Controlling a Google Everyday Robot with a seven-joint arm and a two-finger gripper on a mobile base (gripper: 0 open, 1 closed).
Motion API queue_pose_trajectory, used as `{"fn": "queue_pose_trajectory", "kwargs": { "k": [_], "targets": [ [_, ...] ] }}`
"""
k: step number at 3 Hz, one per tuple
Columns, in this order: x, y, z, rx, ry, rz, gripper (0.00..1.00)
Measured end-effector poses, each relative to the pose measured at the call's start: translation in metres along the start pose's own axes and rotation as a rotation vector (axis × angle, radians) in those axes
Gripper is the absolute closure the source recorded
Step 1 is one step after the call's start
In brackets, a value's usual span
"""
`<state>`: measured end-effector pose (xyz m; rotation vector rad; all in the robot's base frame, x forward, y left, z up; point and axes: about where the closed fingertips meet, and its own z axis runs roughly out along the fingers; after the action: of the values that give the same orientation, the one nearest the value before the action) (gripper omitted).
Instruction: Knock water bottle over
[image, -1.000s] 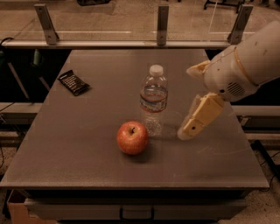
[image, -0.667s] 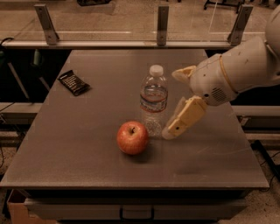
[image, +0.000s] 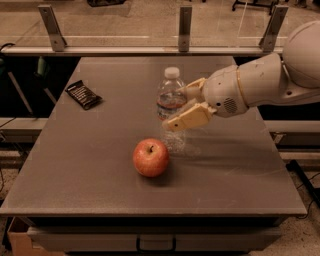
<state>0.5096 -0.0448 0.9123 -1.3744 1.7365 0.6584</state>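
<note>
The water bottle (image: 170, 96) is a clear ribbed bottle with a white cap and a blue-red label. It stands upright in the middle of the grey table (image: 95, 155). My gripper (image: 176, 108) reaches in from the right at label height, its fingers spread apart. One tan finger (image: 192, 88) lies behind the bottle's right side. The other finger (image: 189, 118) crosses in front of the bottle's lower body. Both are at or touching the bottle. A red apple (image: 150, 157) sits just in front of and left of the bottle.
A black snack packet (image: 83, 94) lies at the table's back left. A glass rail with metal posts (image: 185, 26) runs behind the table. My white arm (image: 260, 85) spans the table's right side.
My gripper has moved left and back, from in front and to the right of the bottle to against its label. The bottle still stands upright and the apple has not moved.
</note>
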Motion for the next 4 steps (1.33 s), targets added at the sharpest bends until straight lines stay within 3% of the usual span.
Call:
{"fn": "queue_pose_trajectory", "kwargs": {
  "k": [1,2,3,4],
  "targets": [
    [-0.015,-0.024,0.002,0.028,-0.048,-0.008,0.63],
    [-0.033,-0.053,-0.005,0.072,-0.017,-0.053,0.85],
    [-0.039,-0.075,-0.003,0.09,0.134,-0.113,1.0],
    [-0.035,-0.083,0.016,0.078,0.328,-0.17,1.0]
  ]
}}
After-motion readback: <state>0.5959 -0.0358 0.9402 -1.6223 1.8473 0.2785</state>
